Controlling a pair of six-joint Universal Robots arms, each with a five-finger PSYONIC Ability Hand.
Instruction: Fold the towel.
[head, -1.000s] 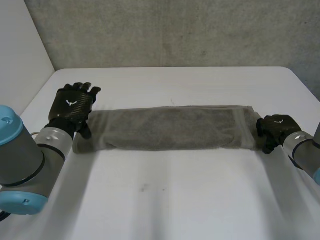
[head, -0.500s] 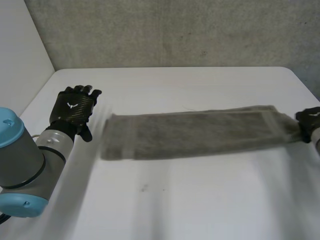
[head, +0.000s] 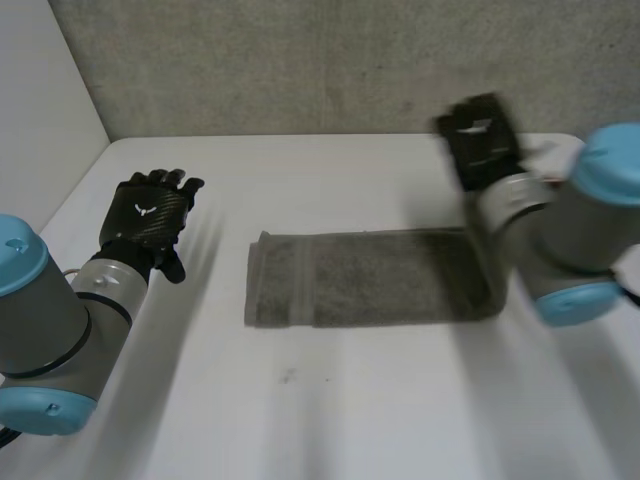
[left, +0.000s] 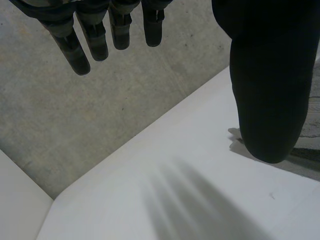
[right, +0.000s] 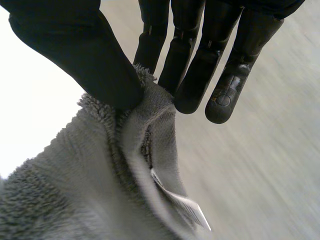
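Grey terry towel (head: 370, 277) is lying as a folded strip on the white table (head: 330, 410). Your right hand (head: 482, 140) is pinching its raised end, thumb against fingers, and your left hand (head: 148, 215) is hovering apart, fingers straight.

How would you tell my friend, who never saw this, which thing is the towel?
Start at the big white table in front of the grey wall. Across its middle lies the towel, a grey, fluffy cloth in a long band. It is the only soft thing there: the right hand pinches one end up off the table, and the open left hand is apart from it.
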